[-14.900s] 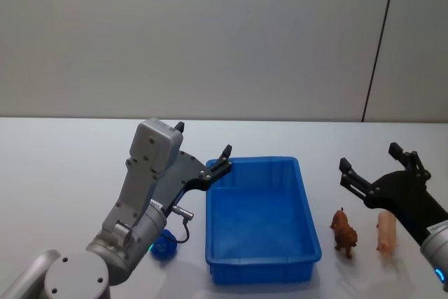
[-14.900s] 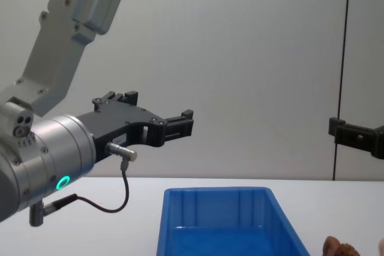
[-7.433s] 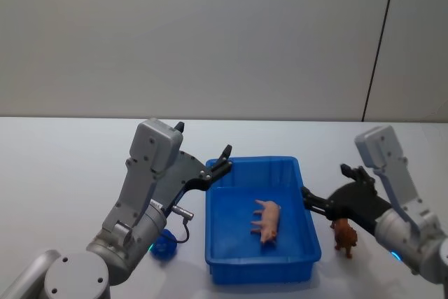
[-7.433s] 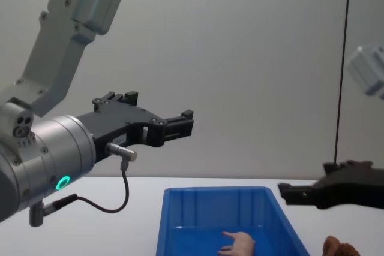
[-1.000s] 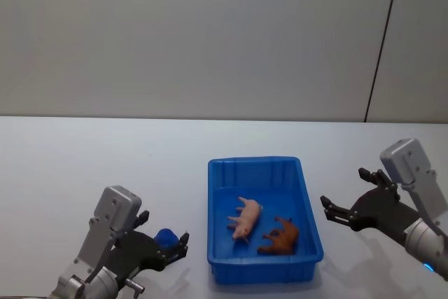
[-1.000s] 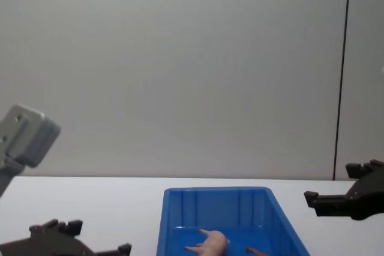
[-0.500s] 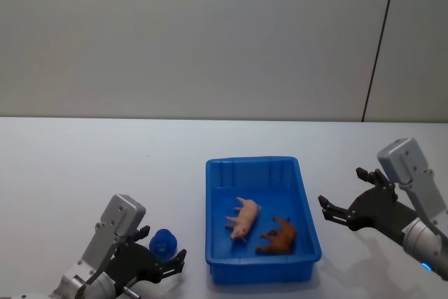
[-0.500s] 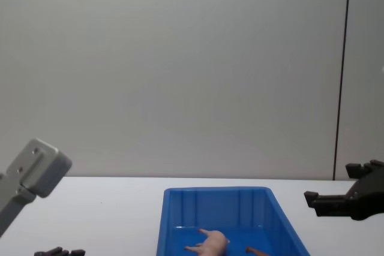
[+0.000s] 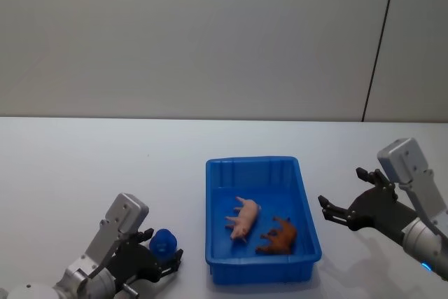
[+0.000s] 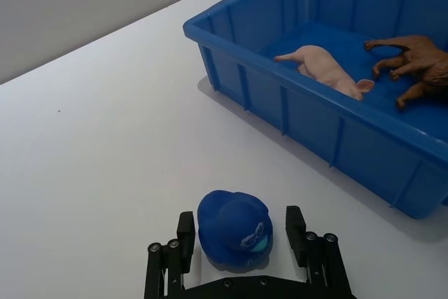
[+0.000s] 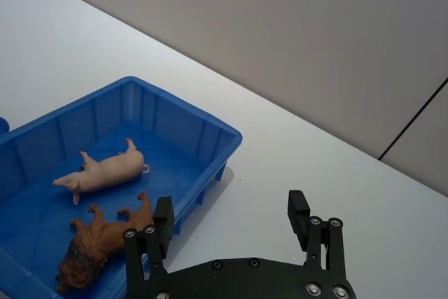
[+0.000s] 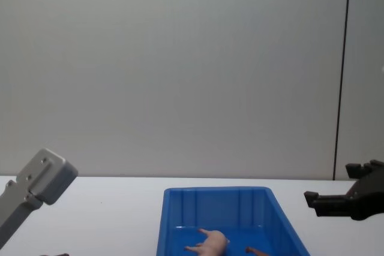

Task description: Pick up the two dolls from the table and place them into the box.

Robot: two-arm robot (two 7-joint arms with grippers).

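Your task looks done: pig doll [image 9: 243, 216] and lion doll [image 9: 278, 234] lie inside blue box [image 9: 213, 250]. Right gripper [image 9: 346, 197] beside box, fingers open (empty); left gripper [image 10: 241, 239] fingers open around blue cap [image 10: 234, 227] on tabletop [image 9: 84, 173].

pink doll [image 9: 242, 216] | brown doll [image 9: 278, 235] — both inside box [image 9: 215, 264]

Both dolls [image 9: 243, 216] in box [image 9: 217, 268], side by side.

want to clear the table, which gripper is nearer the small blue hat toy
Left. The left gripper sits open with the blue hat toy between its fingers, left of the box. The right gripper hangs open on the box's far right side.
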